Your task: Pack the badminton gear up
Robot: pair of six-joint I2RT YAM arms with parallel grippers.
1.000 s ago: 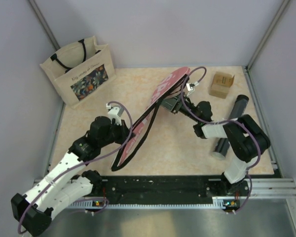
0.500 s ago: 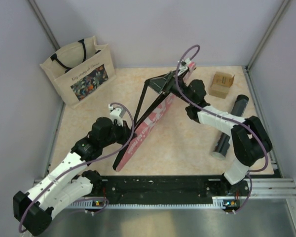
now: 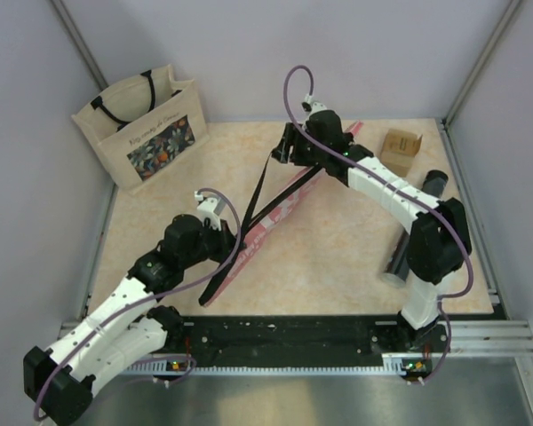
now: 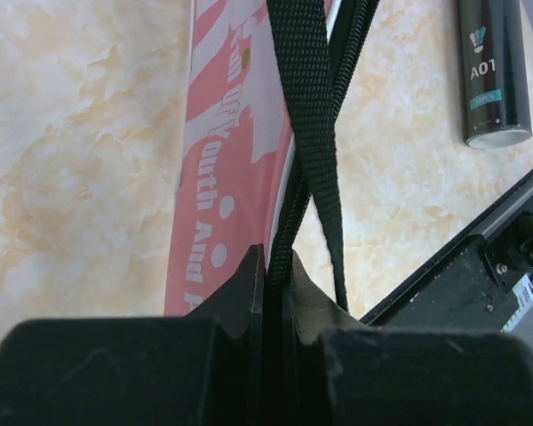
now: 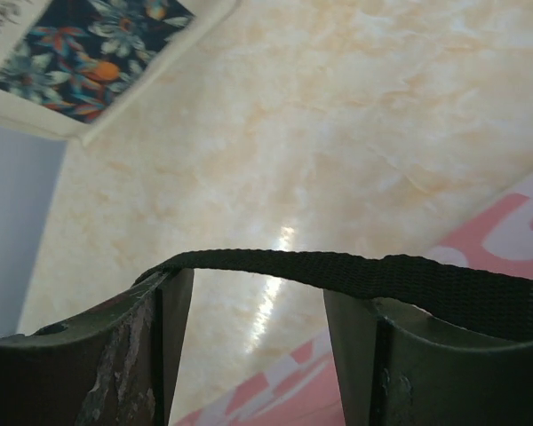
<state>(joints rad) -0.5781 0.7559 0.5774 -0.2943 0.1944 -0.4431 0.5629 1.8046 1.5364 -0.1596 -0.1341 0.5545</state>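
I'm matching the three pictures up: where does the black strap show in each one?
Top external: the strap slants from the right gripper, upper centre, down toward the cover's near end.
Left wrist: centre, from the top edge down to the left gripper.
Right wrist: draped across the open gripper, low in the picture.
Shared landmark: the pink cover.
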